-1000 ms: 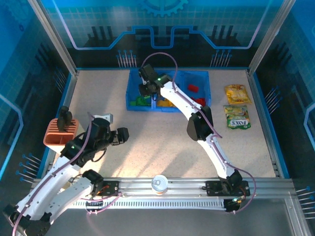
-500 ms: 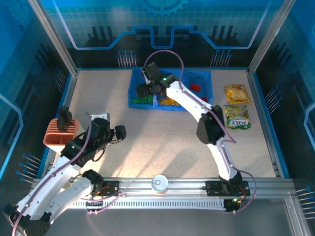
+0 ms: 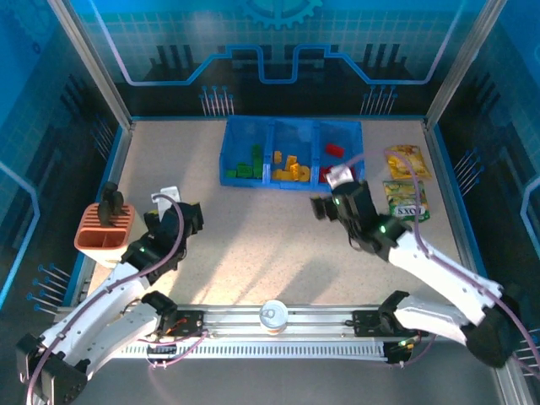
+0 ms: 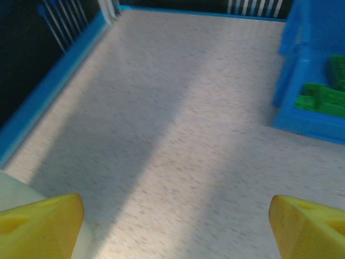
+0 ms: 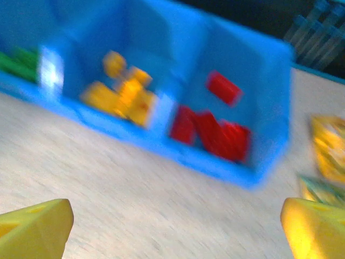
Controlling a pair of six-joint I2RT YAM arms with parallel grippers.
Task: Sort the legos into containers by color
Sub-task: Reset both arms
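Translucent blue plastic tray point(image 3: 240, 135), 3 compartments, far middle of speckled table point(image 3: 253, 245). Small studded plastic bricks inside: green point(image 3: 247, 167) left, yellow point(image 3: 291, 169) middle, red point(image 3: 334, 151) right. Left jaws wide, empty, over bare table. Right jaws wide, empty, before tray's right end.
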